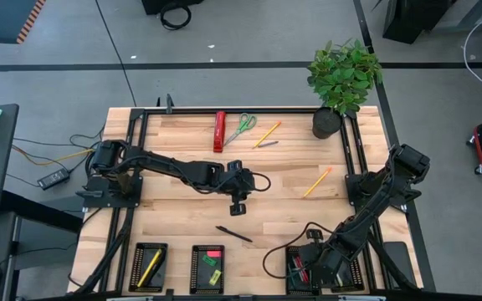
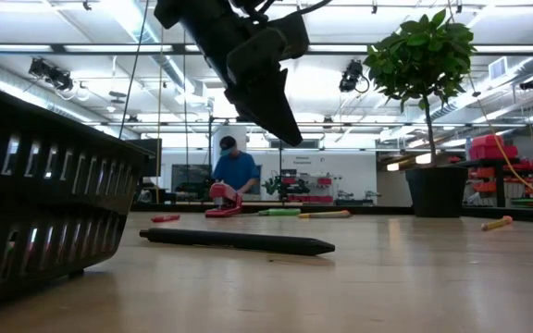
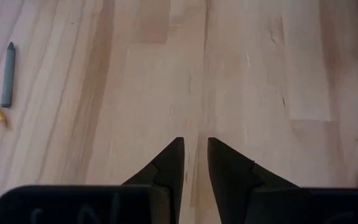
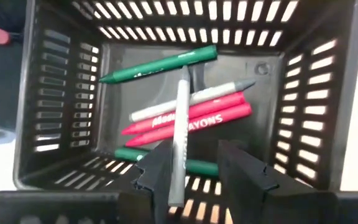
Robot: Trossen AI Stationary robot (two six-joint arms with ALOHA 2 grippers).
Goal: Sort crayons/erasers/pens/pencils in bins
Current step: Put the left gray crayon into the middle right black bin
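Observation:
My right gripper [image 4: 197, 148] hangs open over a black bin [image 4: 61, 93] at the table's near right [image 1: 295, 276], fingers pointing down into it. The bin holds red [image 4: 191, 118], green [image 4: 160, 65] and grey crayons. One grey crayon [image 4: 180, 124] stands steeply between the fingers, its far end on the crayons below. My left gripper [image 3: 196, 149] hovers over bare table at mid-table [image 1: 238, 206], open by a narrow gap with nothing in it. A black pen [image 1: 234, 234] lies flat on the table just nearer than it. My right gripper has the grey crayon's near part [image 4: 176, 180] running close along the inner side of one finger [image 4: 157, 174], with a wide gap to the other finger. Whether that finger touches the crayon I cannot tell.
Two more bins [image 1: 149, 266] [image 1: 207, 266] stand at the near edge, left of centre. Pencils [image 1: 317, 181] [image 1: 268, 134], a red tool [image 1: 219, 131], scissors [image 1: 241, 127] and a potted plant [image 1: 341, 79] are toward the far side. A person [image 2: 234, 171] stands beyond the table.

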